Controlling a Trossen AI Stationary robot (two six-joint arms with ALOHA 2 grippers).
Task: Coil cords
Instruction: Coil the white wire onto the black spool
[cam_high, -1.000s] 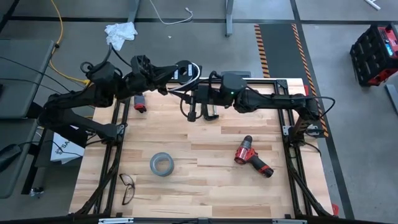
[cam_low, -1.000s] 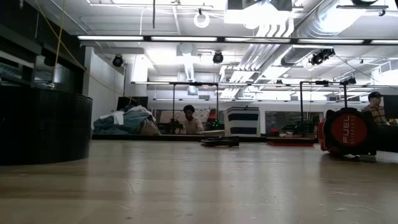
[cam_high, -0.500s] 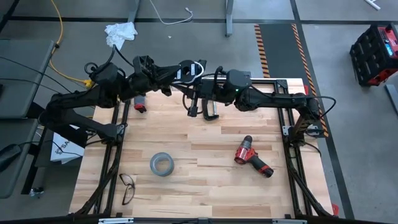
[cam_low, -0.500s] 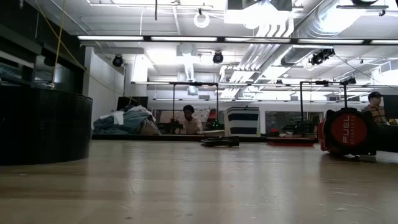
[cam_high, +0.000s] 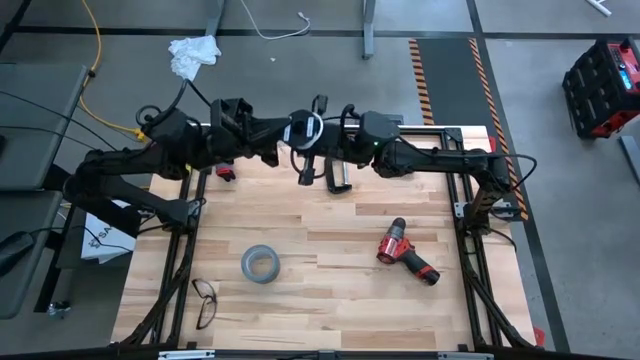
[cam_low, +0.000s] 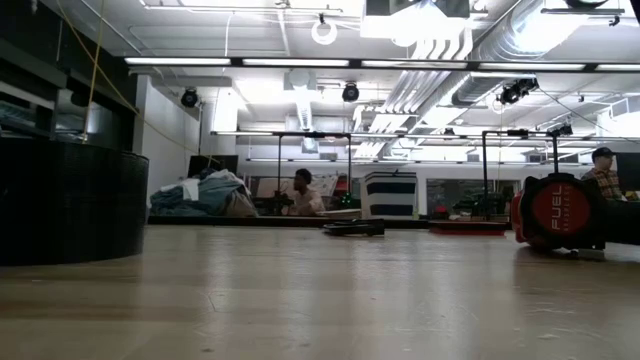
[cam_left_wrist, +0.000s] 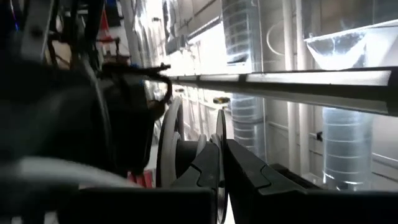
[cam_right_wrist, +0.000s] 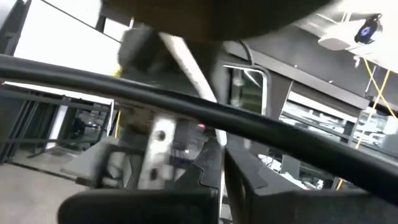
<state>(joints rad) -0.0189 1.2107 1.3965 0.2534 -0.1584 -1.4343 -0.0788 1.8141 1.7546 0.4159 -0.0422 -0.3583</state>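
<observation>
Wooden tabletop from above: both my arms meet over the far edge, the left gripper and right gripper nearly touching at the cord, a white loop round a small black disc held between them. Grey tape roll, red drill and glasses lie untouched nearer me.

Low view: tabletop with the tape roll, clamp and drill on it, and the room beyond; no arms show.

Left wrist: jaws clamped on the disc's edge, disc standing on edge, facing sideways.

Right wrist: fingers closed on the thin white cable.

I judge we're mid-winding; next I'd carry the cable round the disc. Its free end I cannot trace.
</observation>
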